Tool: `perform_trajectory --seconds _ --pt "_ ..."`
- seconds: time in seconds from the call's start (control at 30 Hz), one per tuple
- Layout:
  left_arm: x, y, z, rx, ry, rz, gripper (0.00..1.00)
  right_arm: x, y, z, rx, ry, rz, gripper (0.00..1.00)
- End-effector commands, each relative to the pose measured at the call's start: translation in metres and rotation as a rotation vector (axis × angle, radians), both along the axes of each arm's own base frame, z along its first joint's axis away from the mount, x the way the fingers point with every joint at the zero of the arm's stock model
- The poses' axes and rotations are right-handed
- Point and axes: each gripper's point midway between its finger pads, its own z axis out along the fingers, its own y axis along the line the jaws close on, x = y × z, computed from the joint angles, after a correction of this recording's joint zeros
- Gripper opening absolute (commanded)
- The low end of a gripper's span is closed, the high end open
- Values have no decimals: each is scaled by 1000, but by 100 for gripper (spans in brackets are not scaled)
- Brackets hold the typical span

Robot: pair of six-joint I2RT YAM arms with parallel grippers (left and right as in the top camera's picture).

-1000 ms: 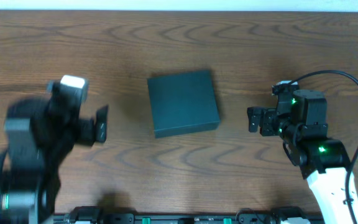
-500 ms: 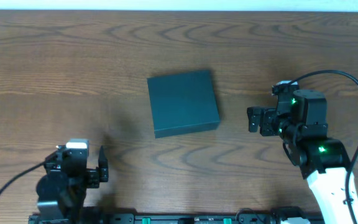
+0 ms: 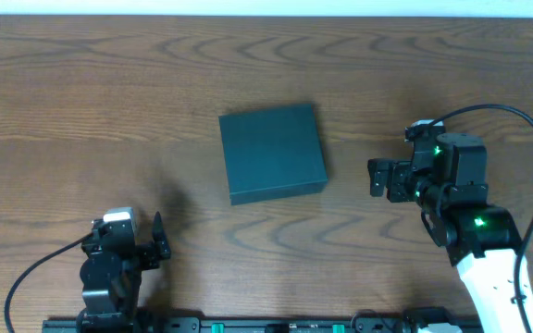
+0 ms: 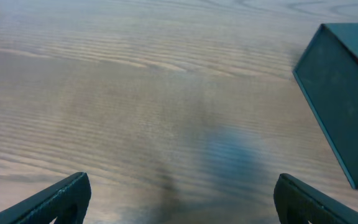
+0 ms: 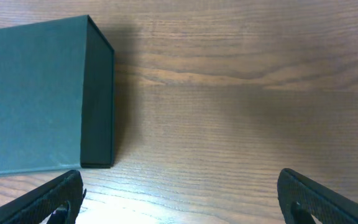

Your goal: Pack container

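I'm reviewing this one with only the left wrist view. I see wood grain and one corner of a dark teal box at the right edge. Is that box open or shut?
Observer: Shut. From overhead, the matte dark teal square cardboard box lies flat on the wooden table with its lid down.
Operator: Where is the other arm?
Observer: The right gripper sits to the right of the box, pointing at it but apart from it, with its jaws open and empty.
Operator: And where is my arm relative to the box?
Observer: The left gripper is open near the front edge of the table, left of the box and well clear of it.
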Motion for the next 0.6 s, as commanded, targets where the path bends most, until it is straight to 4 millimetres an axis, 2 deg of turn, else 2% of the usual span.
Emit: perform_trajectory --seconds 0.0,0.57 --pt "3 6 -7 -42 -14 55 95 2 -2 5 -12 -14 0 99" --pt "4 6 -7 -42 -16 54 95 2 -2 5 -12 -14 0 99"
